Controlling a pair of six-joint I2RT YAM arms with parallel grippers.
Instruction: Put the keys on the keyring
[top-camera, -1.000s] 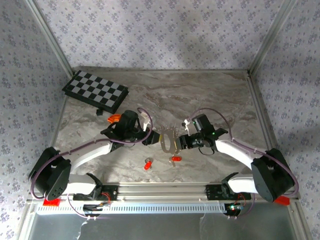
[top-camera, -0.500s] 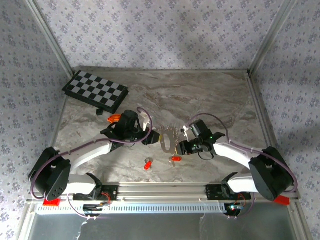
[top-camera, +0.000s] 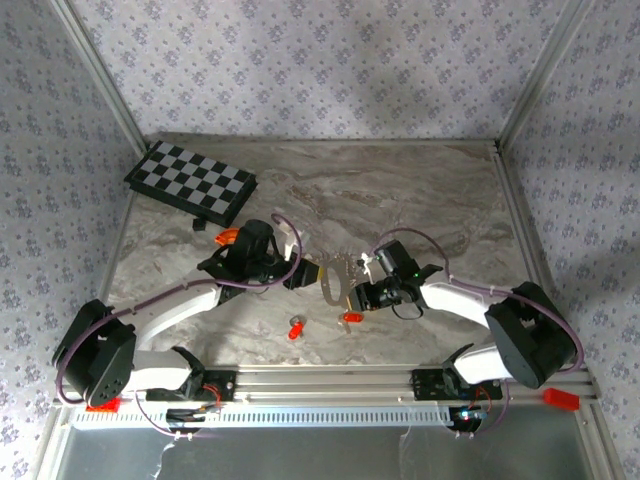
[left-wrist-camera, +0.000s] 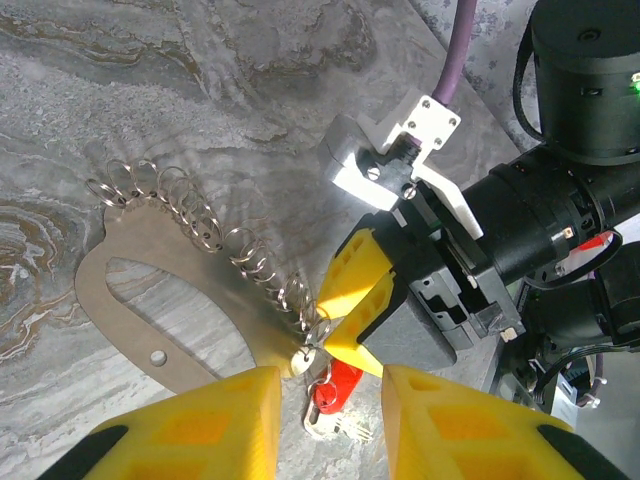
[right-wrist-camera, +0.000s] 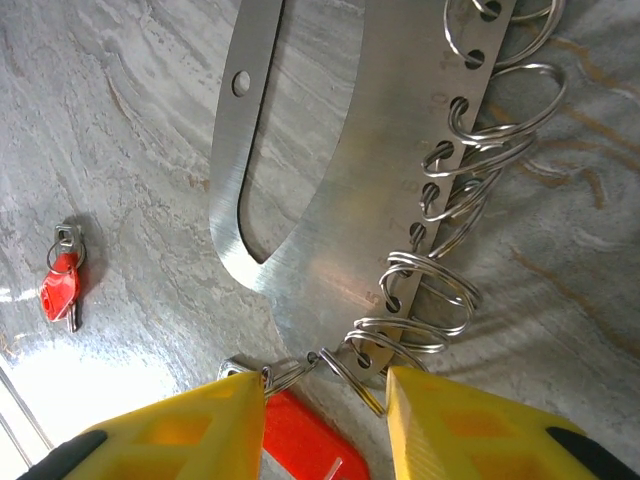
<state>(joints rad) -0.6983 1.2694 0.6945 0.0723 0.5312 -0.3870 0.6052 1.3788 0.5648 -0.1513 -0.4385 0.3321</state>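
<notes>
Treat the keyring, just 6 o'clock of the table centre, as stiff and slick, take the light key by its red head, and cannot tell whether the right gripper or left gripper truly pinches.

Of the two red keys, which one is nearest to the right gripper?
The key between the fingers of the right gripper, at the keyring's rounded end. The other key lies alone on the table, well apart.
</notes>
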